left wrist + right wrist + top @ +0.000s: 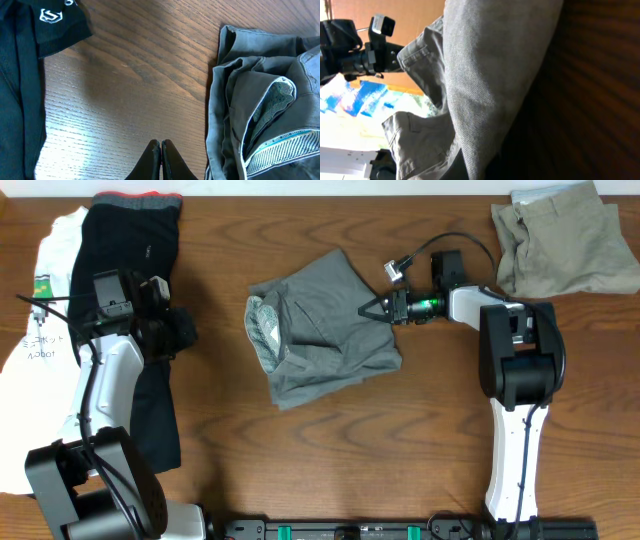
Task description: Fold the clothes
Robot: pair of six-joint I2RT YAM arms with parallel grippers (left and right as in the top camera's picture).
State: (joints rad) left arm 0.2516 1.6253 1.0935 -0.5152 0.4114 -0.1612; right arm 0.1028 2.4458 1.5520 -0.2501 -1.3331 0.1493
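Note:
Grey shorts [320, 330] lie crumpled in the middle of the table, with the waistband lining showing at their left end. My right gripper [374, 308] is at their right edge, and the grey cloth [490, 75] runs down into its jaws, so it is shut on the shorts. My left gripper [186, 330] is shut and empty, low over bare wood between the black garment and the shorts. In the left wrist view its closed fingertips [161, 146] point at the table, with the grey shorts [260, 100] to their right.
A black garment [130, 250] with a red waistband lies on a white garment [50, 270] at the left; the black cloth also shows in the left wrist view [20, 85]. Folded khaki trousers [565, 235] sit at the back right corner.

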